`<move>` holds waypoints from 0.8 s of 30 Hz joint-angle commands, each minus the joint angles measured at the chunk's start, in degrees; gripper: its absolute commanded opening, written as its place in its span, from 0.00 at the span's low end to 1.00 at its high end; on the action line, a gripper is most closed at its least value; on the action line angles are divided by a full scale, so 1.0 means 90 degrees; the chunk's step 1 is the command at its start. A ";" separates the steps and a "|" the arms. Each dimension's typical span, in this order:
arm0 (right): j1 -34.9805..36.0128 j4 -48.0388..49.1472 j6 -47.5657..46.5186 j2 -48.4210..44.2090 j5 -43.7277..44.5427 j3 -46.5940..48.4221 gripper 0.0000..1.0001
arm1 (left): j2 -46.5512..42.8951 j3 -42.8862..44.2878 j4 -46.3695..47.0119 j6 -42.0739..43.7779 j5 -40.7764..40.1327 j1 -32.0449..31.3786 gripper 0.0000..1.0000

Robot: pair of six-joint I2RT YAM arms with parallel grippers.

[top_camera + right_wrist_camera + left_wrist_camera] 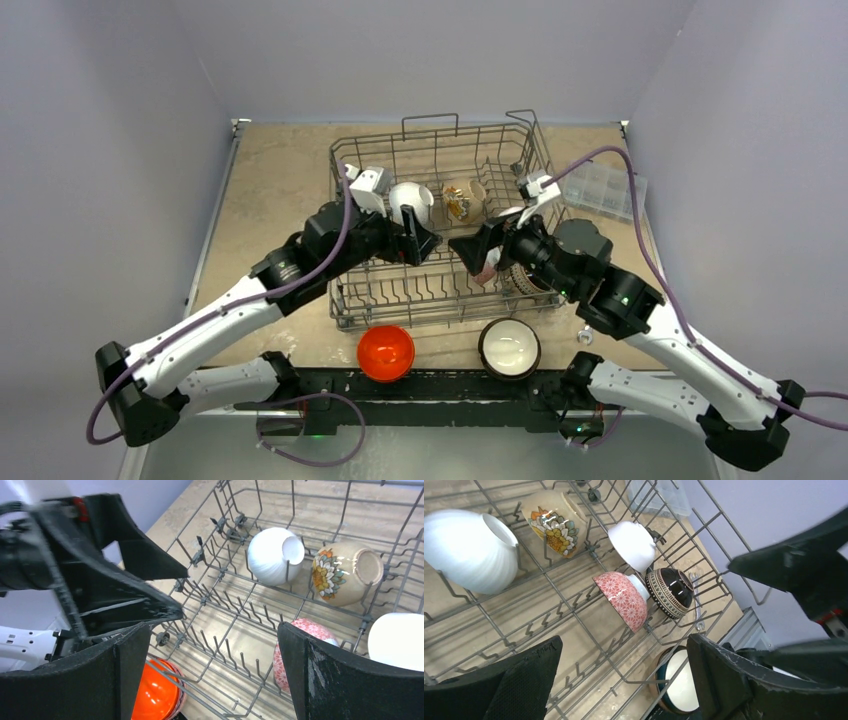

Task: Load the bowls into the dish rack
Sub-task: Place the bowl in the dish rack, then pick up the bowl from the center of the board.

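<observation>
The dish rack point(437, 316) stands mid-table. In it rest a white ribbed bowl point(410, 200) and a floral bowl point(462, 200). The left wrist view also shows a plain white bowl point(634, 545), a red-patterned bowl point(624, 600) and a dark patterned bowl point(671, 592) in the rack. An orange-red bowl point(386, 352) and a dark bowl with cream inside point(509, 347) sit on the table in front of the rack. My left gripper point(422, 240) and right gripper point(472, 252) hover over the rack's middle, facing each other. Both are open and empty.
A clear plastic compartment box point(602, 190) lies at the back right beside the rack. The rack's raised handle loops point(430, 122) stand at its far side. Bare upright tines point(235, 655) fill the rack's front rows.
</observation>
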 commanded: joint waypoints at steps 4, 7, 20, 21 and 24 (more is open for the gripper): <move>-0.0193 0.0282 0.0375 0.0878 -0.0859 0.0354 0.99 | -0.1178 -0.0524 0.0074 0.1354 0.0732 -0.0008 0.91; -0.0770 0.0419 0.0504 0.1161 -0.1771 0.0337 0.99 | -0.1602 -0.0923 0.0584 0.1631 0.1535 -0.0010 0.91; -0.2854 0.1380 0.1051 0.1866 -0.4822 -0.0178 0.99 | -0.1272 -0.1741 0.1963 0.3605 0.3847 -0.0592 0.96; -0.2896 0.1350 0.1013 0.1875 -0.4819 -0.0180 0.99 | -0.1260 -0.1696 0.1702 0.3850 0.3841 -0.0630 0.95; -0.2945 0.1241 0.0909 0.1895 -0.4784 -0.0188 0.99 | -0.1205 -0.1599 0.1090 0.3872 0.3540 -0.0851 0.92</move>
